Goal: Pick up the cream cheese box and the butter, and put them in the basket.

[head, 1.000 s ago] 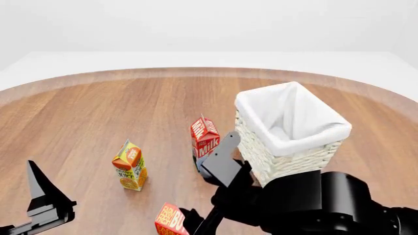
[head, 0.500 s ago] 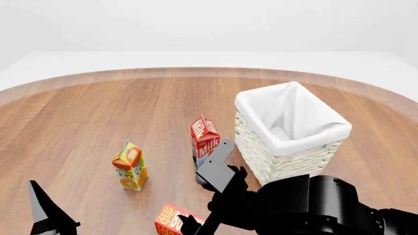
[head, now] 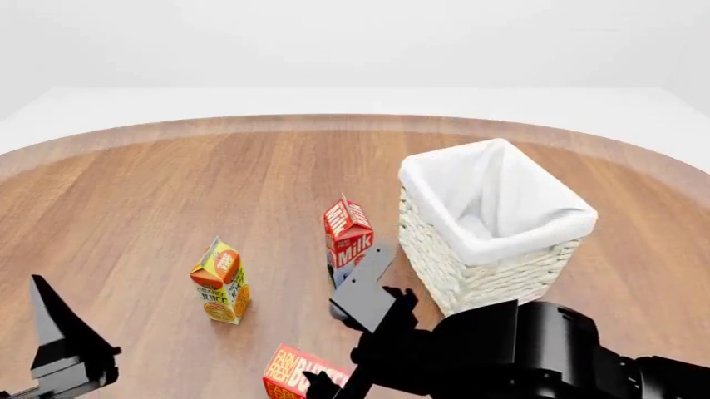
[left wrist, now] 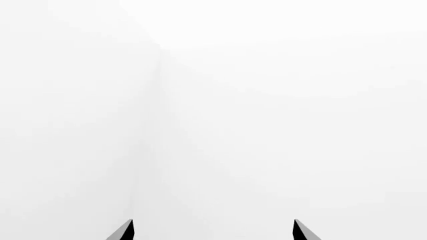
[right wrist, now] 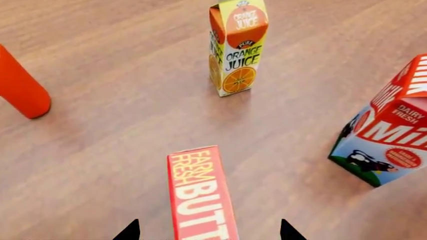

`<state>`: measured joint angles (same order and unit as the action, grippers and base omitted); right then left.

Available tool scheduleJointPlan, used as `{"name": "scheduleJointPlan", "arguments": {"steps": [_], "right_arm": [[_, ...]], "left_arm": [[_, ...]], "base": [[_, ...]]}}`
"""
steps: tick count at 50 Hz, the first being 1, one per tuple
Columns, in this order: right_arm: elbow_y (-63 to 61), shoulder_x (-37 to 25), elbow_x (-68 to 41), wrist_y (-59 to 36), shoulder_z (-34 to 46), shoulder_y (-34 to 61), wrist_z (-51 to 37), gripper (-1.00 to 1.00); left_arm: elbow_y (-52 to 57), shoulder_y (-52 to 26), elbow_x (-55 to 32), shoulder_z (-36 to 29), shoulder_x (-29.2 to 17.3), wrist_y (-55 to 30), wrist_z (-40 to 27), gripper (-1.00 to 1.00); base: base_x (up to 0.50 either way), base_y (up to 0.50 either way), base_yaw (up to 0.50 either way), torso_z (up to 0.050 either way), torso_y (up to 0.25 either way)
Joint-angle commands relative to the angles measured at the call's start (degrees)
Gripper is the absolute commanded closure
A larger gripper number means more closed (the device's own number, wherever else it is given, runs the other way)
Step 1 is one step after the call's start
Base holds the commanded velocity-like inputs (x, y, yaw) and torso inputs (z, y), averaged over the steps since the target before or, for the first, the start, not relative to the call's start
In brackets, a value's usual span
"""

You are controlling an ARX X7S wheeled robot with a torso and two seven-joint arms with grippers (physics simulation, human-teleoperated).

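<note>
The butter [right wrist: 200, 197] is a red-orange box with white-yellow lettering. It stands on the wooden table between the two tips of my right gripper [right wrist: 208, 231], which is open, with a gap on each side. The head view shows the butter [head: 291, 374] at the bottom edge, under my black right arm [head: 500, 353]. The basket [head: 450, 262] is cream wicker with a white liner and stands to the right. My left gripper [left wrist: 213, 231] is open and faces blank white; its finger [head: 53, 332] rises at the lower left. The cream cheese box is out of view.
A red-and-white milk carton [head: 347, 233] stands just left of the basket, shown as milk carton [right wrist: 387, 135] in the right wrist view. An orange juice carton [head: 221, 281] stands farther left, seen as orange juice carton [right wrist: 237, 47] beyond the butter. A red-orange cylinder [right wrist: 20, 85] lies aside.
My right arm has lowered toward the butter over the last second. The left gripper dipped, then came up a little and shifted left.
</note>
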<state>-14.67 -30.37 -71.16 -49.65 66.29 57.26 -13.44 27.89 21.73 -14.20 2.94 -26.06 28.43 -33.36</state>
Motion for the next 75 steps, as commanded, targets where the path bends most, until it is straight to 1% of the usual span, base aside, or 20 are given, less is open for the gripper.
{"name": "scheduleJointPlan", "arguments": {"steps": [1, 8, 13, 14, 17, 40, 75], "right_arm": [[0.2, 0.3, 0.1, 0.1, 0.2, -0.1, 0.2, -1.00], [0.4, 0.4, 0.3, 0.3, 0.4, -0.2, 0.4, -1.00], [0.1, 0.3, 0.1, 0.2, 0.4, -0.2, 0.3, -1.00], [0.0, 0.3, 0.0, 0.2, 0.4, -0.2, 0.3, -1.00], [-0.1, 0.4, 0.0, 0.2, 0.5, -0.2, 0.2, -1.00], [2.2, 1.4, 1.9, 0.4, 1.9, -0.4, 1.0, -1.00], [9.5, 5.3, 6.5, 0.5, 6.3, -1.3, 4.3, -1.00]], "left_arm": [[2.0, 0.6, 0.1, 1.3, -0.7, -0.8, -0.7, -1.00], [2.4, 2.5, -0.3, 2.8, -0.5, 0.5, -1.3, -1.00], [0.0, 3.6, -1.4, 3.8, 0.5, 1.9, -1.8, -1.00], [-1.2, 4.1, -1.8, 4.1, 0.6, 3.7, -1.2, -1.00], [-1.9, 4.5, -2.1, 4.3, 0.7, 4.7, -0.9, -1.00], [-2.2, 4.3, -2.1, 4.2, 0.8, 4.6, -0.8, -1.00], [-1.7, 4.3, -1.8, 4.3, 0.8, 4.3, -0.8, -1.00]], "base": [[0.00, 0.00, 0.00, 0.000, 0.000], [0.00, 0.00, 0.00, 0.000, 0.000], [0.00, 0.00, 0.00, 0.000, 0.000], [0.00, 0.00, 0.00, 0.000, 0.000], [0.00, 0.00, 0.00, 0.000, 0.000], [0.00, 0.00, 0.00, 0.000, 0.000], [0.00, 0.00, 0.00, 0.000, 0.000]]}}
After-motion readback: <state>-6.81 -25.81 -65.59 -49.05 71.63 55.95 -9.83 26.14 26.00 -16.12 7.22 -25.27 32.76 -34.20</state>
